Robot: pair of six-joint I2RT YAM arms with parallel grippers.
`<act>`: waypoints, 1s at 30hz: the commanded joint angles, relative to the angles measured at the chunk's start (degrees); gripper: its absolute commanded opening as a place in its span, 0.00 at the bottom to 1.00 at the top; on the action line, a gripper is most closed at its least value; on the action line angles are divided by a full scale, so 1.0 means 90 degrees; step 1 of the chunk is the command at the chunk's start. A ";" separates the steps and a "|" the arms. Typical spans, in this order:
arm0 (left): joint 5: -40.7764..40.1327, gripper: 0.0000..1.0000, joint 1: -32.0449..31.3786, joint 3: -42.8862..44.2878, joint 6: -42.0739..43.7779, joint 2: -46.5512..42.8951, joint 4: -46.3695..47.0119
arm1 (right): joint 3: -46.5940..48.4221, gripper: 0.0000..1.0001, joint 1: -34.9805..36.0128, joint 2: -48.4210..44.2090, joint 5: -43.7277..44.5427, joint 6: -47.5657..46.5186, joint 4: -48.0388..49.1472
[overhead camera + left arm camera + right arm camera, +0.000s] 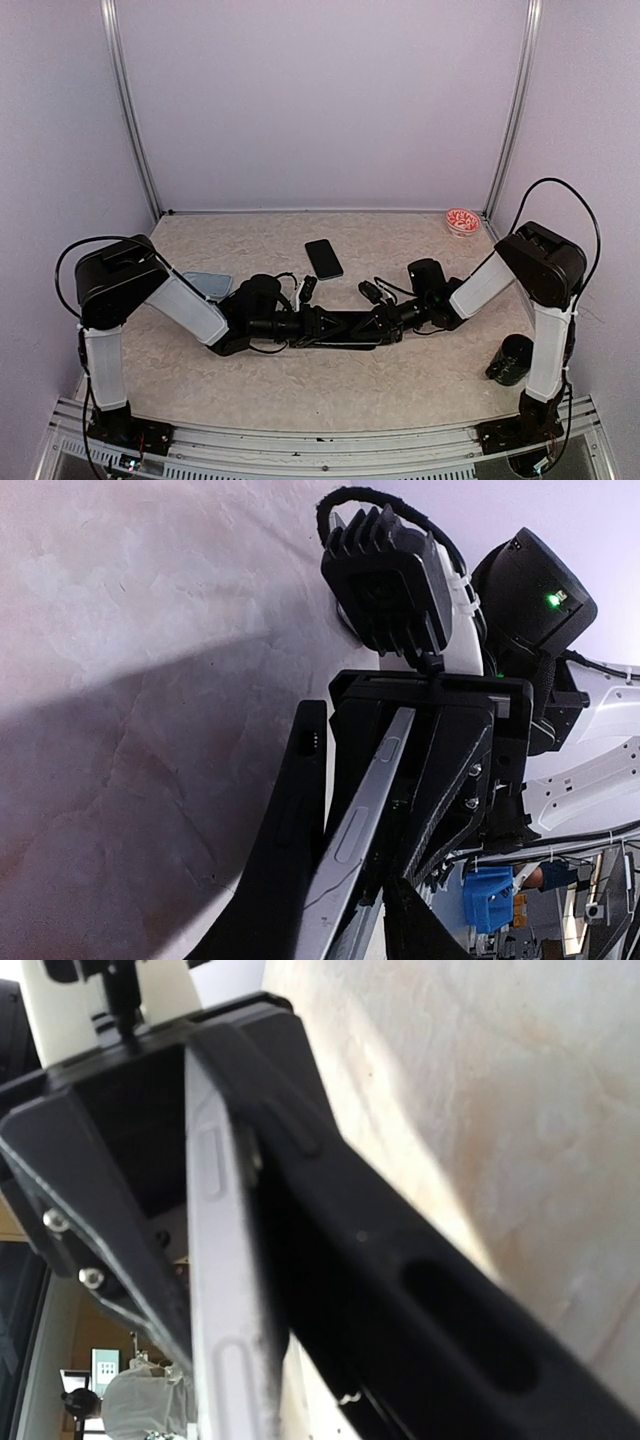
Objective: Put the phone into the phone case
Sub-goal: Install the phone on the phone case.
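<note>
Position: both arms reach low across the middle of the beige mottled worktop (420, 380) and meet there. The left fingers (315, 325) and the right fingers (385, 320) point at each other from either side.

Task items: a slim phone with a silver metal edge (360, 820) and a black soft phone case (295, 820) are held edge-up between the two arms, just above the worktop at its centre. In the left wrist view the case runs alongside the phone's silver edge, on the side nearer the worktop. In the right wrist view the case (400, 1290) slants away from that edge (215, 1260), with a dark gap widening between them. The phone is not fully seated in the case.

Fingers: phone and case pass between both pairs. The views are too close and too dark to show whether either pair is pressing on them or standing slightly apart, so the state of each cannot be told.

Other items:
- A black flat phone-shaped slab (323, 258) lies flat beyond the arms, towards the far edge.
- A pale blue flat piece (208, 285) lies on the left side, partly hidden by the left arm (185, 305).
- A small round red-and-white dish (463, 221) sits in the far right corner.
- A black cylinder (512, 360) stands by the right edge, beside the right arm (480, 285).
</note>
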 commanded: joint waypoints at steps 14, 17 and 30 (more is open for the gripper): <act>0.0258 0.32 -0.0048 -0.0010 0.0102 -0.0358 0.0989 | 0.0535 0.27 0.0004 -0.0613 0.0863 -0.1431 -0.2668; 0.0232 0.31 -0.0038 -0.0039 0.0106 -0.0395 0.0998 | 0.0553 0.29 -0.0004 -0.0665 0.0858 -0.1465 -0.2746; 0.0221 0.30 -0.0014 -0.0077 0.0106 -0.0466 0.0999 | 0.0588 0.32 -0.0122 -0.0778 0.0869 -0.1673 -0.3210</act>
